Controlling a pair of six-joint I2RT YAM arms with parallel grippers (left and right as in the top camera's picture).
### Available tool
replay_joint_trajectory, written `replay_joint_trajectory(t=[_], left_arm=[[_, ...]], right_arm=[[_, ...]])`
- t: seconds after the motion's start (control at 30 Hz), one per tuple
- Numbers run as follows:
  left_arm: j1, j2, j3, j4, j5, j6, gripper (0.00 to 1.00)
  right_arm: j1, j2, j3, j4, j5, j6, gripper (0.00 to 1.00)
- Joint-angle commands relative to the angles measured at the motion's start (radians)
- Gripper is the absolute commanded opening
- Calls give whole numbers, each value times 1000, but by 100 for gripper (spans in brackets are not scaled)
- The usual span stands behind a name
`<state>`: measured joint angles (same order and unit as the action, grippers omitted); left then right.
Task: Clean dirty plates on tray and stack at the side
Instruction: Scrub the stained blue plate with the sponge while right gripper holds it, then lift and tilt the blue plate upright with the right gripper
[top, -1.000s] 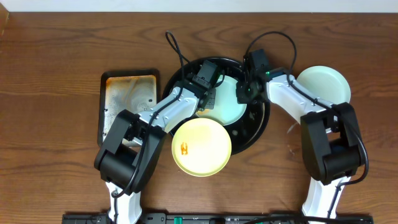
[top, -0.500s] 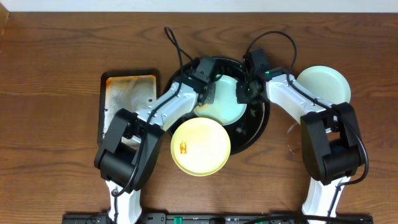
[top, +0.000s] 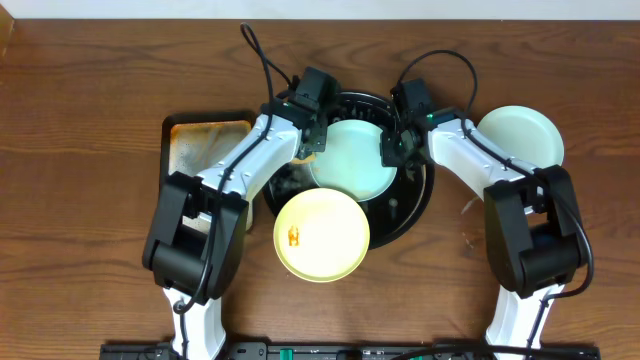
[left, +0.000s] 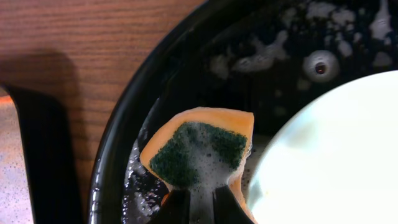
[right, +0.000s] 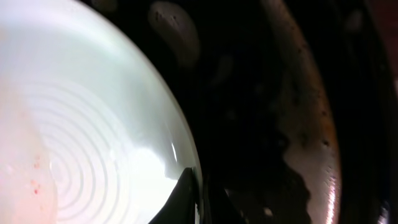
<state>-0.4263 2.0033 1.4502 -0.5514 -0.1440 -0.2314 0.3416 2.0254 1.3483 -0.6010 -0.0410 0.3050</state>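
A mint-blue plate (top: 355, 160) lies in the round black tray (top: 418, 200). My right gripper (top: 392, 148) is shut on this plate's right rim; the right wrist view shows the rim (right: 186, 143) pinched between the fingers (right: 198, 202). My left gripper (top: 312, 140) is shut on a soapy orange-and-green sponge (left: 202, 149), held over the tray's wet left part (left: 124, 155), just left of the plate (left: 329, 155). A yellow plate (top: 322, 235) with an orange smear overlaps the tray's front edge. Another mint plate (top: 520, 135) sits on the table at the right.
A rectangular rusty metal tray (top: 205, 160) with foamy water lies left of the black tray. Cables loop behind both wrists. The wooden table (top: 90, 250) extends to the left and front.
My left gripper has moved with the sponge from the plate's left part toward the far left, off the plate to the tray's edge. The right gripper and plates have stayed put.
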Motion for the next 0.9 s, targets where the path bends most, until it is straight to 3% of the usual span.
replay_joint_trajectory(t=[0.0,0.23,0.43,0.6,0.77,0.87], left_arm=[[37,-30,16,-6,124,13,8],[132,-149,16,-23,351,14,8],[164,-243,16,-81,377,60,8],[168,-264,16,-119,376,81,9],[168,-264,12,-151,376,82,8],[168,-264,12,-160,376,82,8]], right_arm=[[-16,-56,-20,-15,148,-30,1],[-12,-242,-20,-3,203,-143,1],[11,-328,-20,2,254,-258,1],[13,-304,-20,-46,154,-199,1],[10,-217,-21,-34,32,-133,24],[-5,-147,-21,-17,30,-117,27]])
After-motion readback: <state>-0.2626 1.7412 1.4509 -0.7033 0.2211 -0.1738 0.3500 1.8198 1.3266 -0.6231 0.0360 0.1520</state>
